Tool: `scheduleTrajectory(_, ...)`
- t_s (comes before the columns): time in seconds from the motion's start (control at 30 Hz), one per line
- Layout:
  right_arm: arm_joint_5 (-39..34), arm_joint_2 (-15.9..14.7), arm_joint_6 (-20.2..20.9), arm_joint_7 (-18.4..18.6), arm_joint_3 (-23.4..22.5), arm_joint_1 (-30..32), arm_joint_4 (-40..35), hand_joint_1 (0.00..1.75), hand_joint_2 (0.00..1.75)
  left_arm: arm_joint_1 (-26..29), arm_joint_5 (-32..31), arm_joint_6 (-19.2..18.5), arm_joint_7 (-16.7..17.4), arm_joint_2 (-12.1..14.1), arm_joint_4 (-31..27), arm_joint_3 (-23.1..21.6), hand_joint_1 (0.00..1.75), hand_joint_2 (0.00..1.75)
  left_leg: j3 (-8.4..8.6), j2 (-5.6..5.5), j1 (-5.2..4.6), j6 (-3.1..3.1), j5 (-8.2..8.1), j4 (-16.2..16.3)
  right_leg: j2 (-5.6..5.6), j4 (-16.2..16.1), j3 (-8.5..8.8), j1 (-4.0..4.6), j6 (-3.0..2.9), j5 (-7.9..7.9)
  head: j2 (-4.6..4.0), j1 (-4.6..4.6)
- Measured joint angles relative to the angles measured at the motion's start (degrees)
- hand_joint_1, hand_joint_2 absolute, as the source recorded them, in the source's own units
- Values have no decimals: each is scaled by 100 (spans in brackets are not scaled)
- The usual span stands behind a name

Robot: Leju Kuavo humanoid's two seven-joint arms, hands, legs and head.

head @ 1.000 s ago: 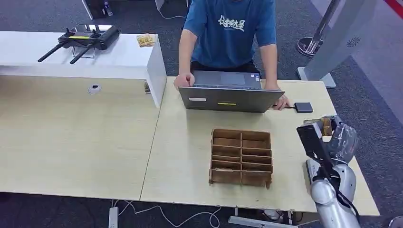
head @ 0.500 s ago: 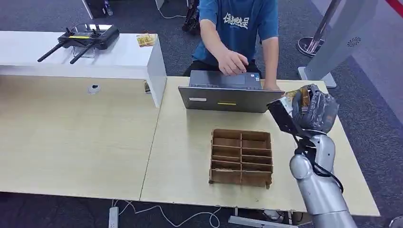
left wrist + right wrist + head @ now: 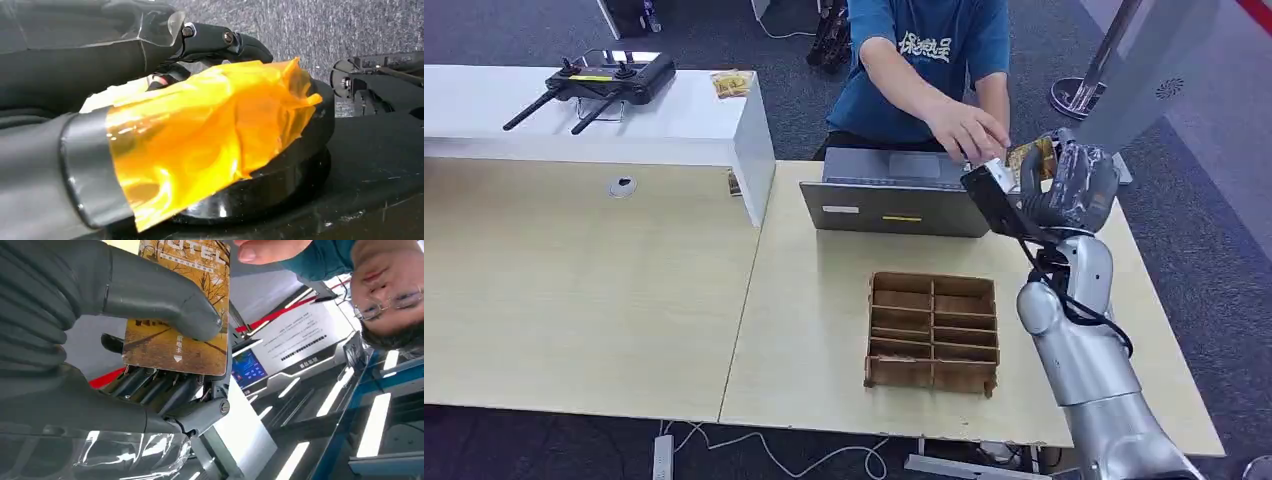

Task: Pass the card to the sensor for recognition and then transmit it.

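1. Nearest, low at the table's [image 3: 824, 330] front edge: right arm risen from down by that edge, now reaching up and forward, silver forearm near upright beside the brown divided tray [image 3: 932, 330].
2. Right hand [image 3: 1064, 190] lifted clear of the table and carried toward the far side, now level with the top edge of the open laptop [image 3: 894, 205].
3. Card [image 3: 180, 315] pinched in that hand, thumb across its printed face and fingers [image 3: 160, 387] behind; top edge of the card free and sticking out.
4. Farther back: person's hand [image 3: 969, 130] gone from the laptop keys and out to the card, fingertips at or just beside it; actual contact not clear.
5. Judged meaning: handover stage under way, card offered and not yet released.
6. Left hand [image 3: 150, 65], seen from its own wrist camera: fingers partly curled behind crumpled orange film; whether holding anything, cannot tell.
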Motion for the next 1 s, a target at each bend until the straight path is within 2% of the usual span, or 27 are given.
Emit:
scheduleTrajectory(0.17,638,-4,107,361,127,-518,260,175,175,-4,-214,-9,31,31,0,-144,0,0,2,0,-1,-2,1,0,1,0,-3,0,0,0,0,-2)
scheduleTrajectory(0.4,671,-118,194,452,129,-1265,494,175,175,-14,-387,-35,100,66,-7,-354,0,0,4,-1,-1,-2,2,3,1,-1,0,0,0,1,-2,0)
scheduleTrajectory(0.77,850,-140,380,461,129,-1461,535,175,175,-31,-520,-87,205,81,-33,-485,0,0,2,-5,0,-2,2,3,-2,0,1,0,0,1,-2,0)
scheduleTrajectory(1.0,876,39,448,527,155,-1496,605,175,175,-44,-632,-87,260,83,-57,-592,0,0,4,-5,0,-2,2,3,-2,0,3,0,0,1,-2,0)
